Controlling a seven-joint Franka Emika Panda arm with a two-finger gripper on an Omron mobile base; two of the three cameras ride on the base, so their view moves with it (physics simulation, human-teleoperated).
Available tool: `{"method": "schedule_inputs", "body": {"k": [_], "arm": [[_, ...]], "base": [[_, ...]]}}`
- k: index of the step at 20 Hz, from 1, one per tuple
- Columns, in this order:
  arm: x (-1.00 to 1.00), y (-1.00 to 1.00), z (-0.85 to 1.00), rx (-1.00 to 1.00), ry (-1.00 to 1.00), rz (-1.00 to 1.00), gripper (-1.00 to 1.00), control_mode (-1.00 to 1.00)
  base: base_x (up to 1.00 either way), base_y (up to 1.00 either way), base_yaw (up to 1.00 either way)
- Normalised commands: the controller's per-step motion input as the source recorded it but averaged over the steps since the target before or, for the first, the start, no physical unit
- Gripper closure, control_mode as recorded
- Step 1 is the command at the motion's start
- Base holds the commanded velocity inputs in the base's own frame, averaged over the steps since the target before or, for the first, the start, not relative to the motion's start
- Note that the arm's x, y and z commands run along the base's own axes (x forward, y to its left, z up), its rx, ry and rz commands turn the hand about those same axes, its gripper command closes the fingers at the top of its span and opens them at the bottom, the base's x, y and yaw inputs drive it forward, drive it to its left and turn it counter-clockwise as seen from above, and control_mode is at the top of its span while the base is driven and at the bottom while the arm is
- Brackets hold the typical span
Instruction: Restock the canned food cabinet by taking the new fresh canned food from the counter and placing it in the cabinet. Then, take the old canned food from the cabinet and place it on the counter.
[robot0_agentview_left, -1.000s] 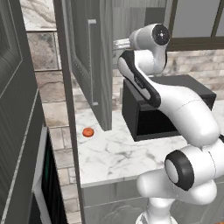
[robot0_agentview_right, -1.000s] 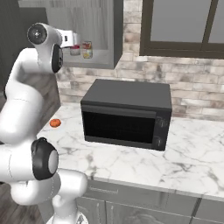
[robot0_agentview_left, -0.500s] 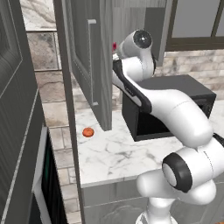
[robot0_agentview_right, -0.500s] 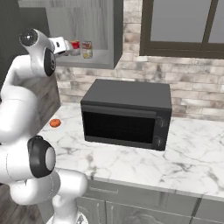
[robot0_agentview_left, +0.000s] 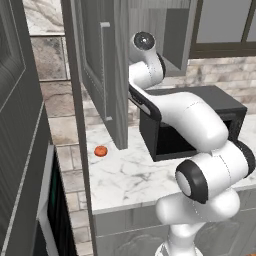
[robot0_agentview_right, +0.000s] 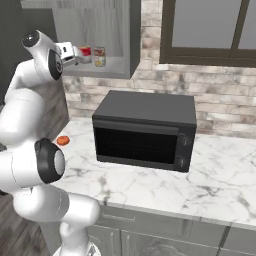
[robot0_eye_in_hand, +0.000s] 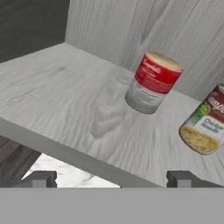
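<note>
On the cabinet shelf stand two cans. The new fresh canned food, mostly red with a pale lower band, stands upright ahead of the fingers and a little right of centre. To its right, at the frame edge, stands the old canned food with its yellow-tan label. My gripper is open and holds nothing. Its fingertips hover just outside the shelf's front edge. From the right base view the gripper sits just left of the new fresh canned food, with the old canned food beyond.
A black microwave stands on the marble counter below the cabinet. A round orange-red fruit lies on the counter near the wall. The open cabinet door juts out to the arm's left. A window is at the right.
The arm's upper joints have swung left and the hand has drawn back slightly from the cans. The jaws stayed open; both cans stayed put.
</note>
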Motion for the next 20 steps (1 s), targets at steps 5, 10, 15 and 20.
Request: {"method": "schedule_inputs", "body": {"k": [5, 10, 15, 20], "arm": [[0.11, -0.14, -0.01, 0.24, -0.01, -0.21, -1.0, -1.0], [0.05, 0.0, 0.0, 0.13, -0.01, -0.07, -1.0, -1.0], [0.44, 0.0, 0.0, 0.0, 0.0, 0.0, -1.0, -1.0], [0.29, 0.0, 0.0, 0.0, -0.02, 0.0, -1.0, -1.0]], "base": [[0.0, 0.0, 0.0], [0.0, 0.0, 0.0], [0.0, 0.0, 0.0], [0.0, 0.0, 0.0]]}}
